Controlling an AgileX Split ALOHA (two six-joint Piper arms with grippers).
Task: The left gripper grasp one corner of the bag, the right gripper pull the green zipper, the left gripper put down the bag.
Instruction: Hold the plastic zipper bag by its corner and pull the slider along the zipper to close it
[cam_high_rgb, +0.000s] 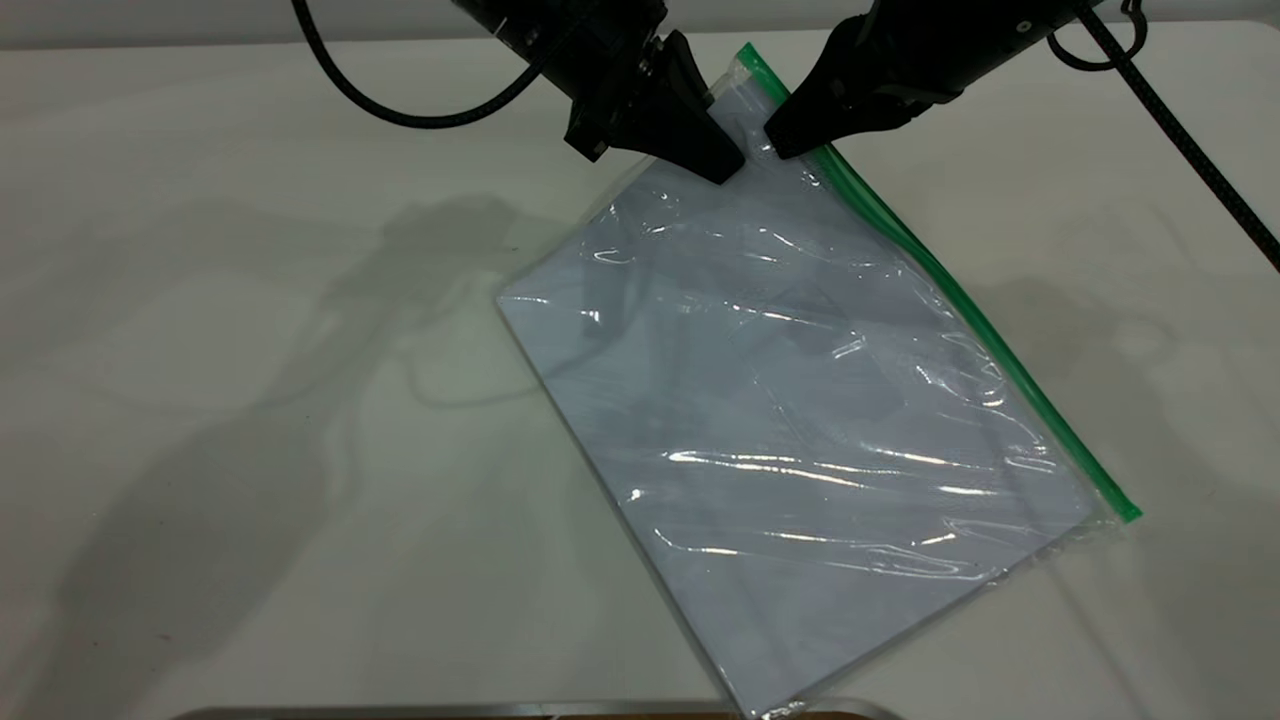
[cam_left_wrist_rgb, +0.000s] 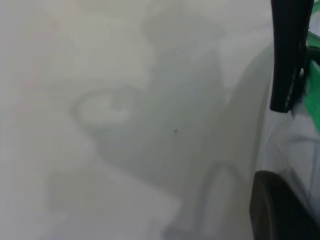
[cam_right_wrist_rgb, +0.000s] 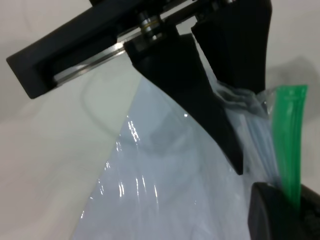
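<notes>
The bag (cam_high_rgb: 800, 400) is a clear pouch with white paper inside, lying slanted with its far end raised off the white table (cam_high_rgb: 200, 400). The green zipper (cam_high_rgb: 960, 300) runs along its right long edge. My left gripper (cam_high_rgb: 728, 165) is shut on the clear plastic at the bag's far corner, just beside the green strip's end. My right gripper (cam_high_rgb: 785, 140) is close to its right and shut on the green zipper near that same end. In the right wrist view the green strip (cam_right_wrist_rgb: 287, 135) runs down into my right gripper (cam_right_wrist_rgb: 287, 200), and the left gripper's fingers (cam_right_wrist_rgb: 210, 115) pinch the plastic beside it.
A grey rounded edge (cam_high_rgb: 500, 710) shows at the table's near side, under the bag's near corner. Black cables (cam_high_rgb: 400, 110) hang from both arms above the table's far side.
</notes>
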